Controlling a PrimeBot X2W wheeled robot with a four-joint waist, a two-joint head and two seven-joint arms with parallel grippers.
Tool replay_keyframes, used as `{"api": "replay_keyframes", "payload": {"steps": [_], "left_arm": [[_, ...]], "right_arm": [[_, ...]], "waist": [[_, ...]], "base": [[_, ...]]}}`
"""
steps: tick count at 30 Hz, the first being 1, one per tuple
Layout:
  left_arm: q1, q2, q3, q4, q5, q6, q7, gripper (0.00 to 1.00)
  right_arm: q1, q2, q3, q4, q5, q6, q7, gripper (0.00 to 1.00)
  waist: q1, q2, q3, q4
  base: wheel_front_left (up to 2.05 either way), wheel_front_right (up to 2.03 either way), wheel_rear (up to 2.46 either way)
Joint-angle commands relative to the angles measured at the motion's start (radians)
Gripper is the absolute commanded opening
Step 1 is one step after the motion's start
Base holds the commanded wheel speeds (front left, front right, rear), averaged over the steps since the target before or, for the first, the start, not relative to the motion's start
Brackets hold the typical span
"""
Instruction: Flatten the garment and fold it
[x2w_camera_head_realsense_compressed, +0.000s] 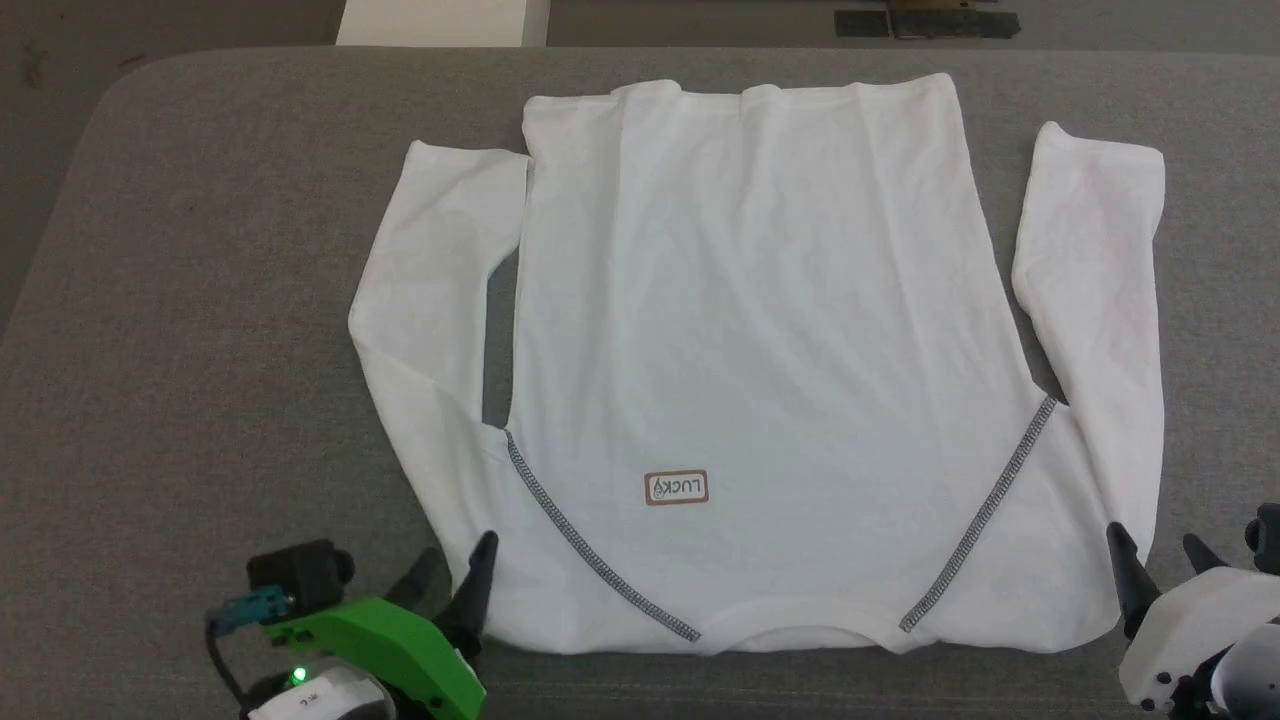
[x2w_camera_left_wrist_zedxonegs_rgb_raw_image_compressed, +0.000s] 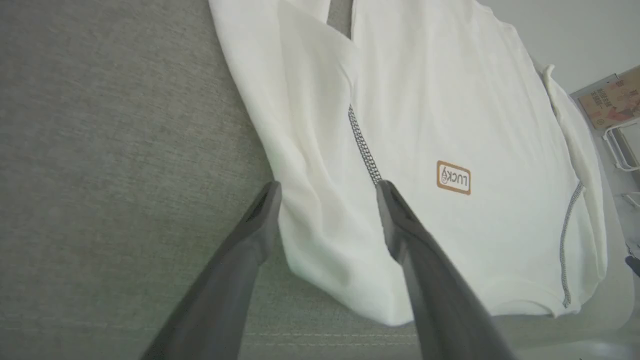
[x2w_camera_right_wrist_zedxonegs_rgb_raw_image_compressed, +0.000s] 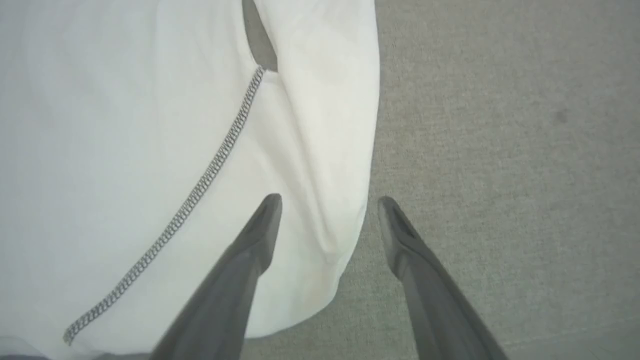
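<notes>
1. Now seeing the shirt (x2w_camera_head_realsense_compressed: 760, 330) spread flat on the grey table (x2w_camera_head_realsense_compressed: 200, 300), collar end nearest, sleeves lying alongside.
2. Finding the left gripper (x2w_camera_head_realsense_compressed: 455, 560) spread wide at the shirt's near left shoulder, holding nothing.
3. Finding the right gripper (x2w_camera_head_realsense_compressed: 1155, 545) likewise wide at the near right shoulder, one finger over cloth, the other over table.

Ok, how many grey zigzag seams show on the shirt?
2. The left seam slants from the left armpit to the collar; the right seam mirrors it on the right side. The underside of the shirt is hidden and may carry more.
</notes>
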Motion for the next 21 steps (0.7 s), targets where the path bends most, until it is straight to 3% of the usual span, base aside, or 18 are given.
{"api": "replay_keyframes", "payload": {"steps": [1, 5, 9, 21], "left_arm": [[-0.001, 0.018, 0.014, -0.022, 0.026, 0.011, -0.022, 1.00], [-0.045, 0.057, 0.063, -0.072, 0.091, 0.027, -0.109, 1.00], [-0.165, 0.111, 0.074, -0.057, 0.159, 0.007, -0.150, 1.00], [-0.709, 0.292, 0.047, 0.189, 0.277, -0.096, -0.014, 1.00]], "right_arm": [[0.013, 0.001, 0.019, -0.023, 0.005, -0.002, -0.043, 1.00], [0.012, -0.003, 0.079, -0.075, 0.018, -0.002, -0.195, 1.00], [-0.015, -0.027, 0.138, -0.092, 0.026, -0.002, -0.311, 1.00], [-0.172, -0.064, 0.228, -0.112, 0.017, -0.002, -0.488, 1.00]], "waist": [[0.0001, 0.0000, -0.002, -0.005], [0.0001, 0.0000, 0.015, -0.028], [0.0001, 0.0000, 0.055, -0.046], [0.0001, 0.0000, 0.250, -0.135]], "base": [[0.00, 0.00, 0.00], [0.00, 0.00, 0.00], [0.00, 0.00, 0.00], [0.00, 0.00, 0.00]]}}
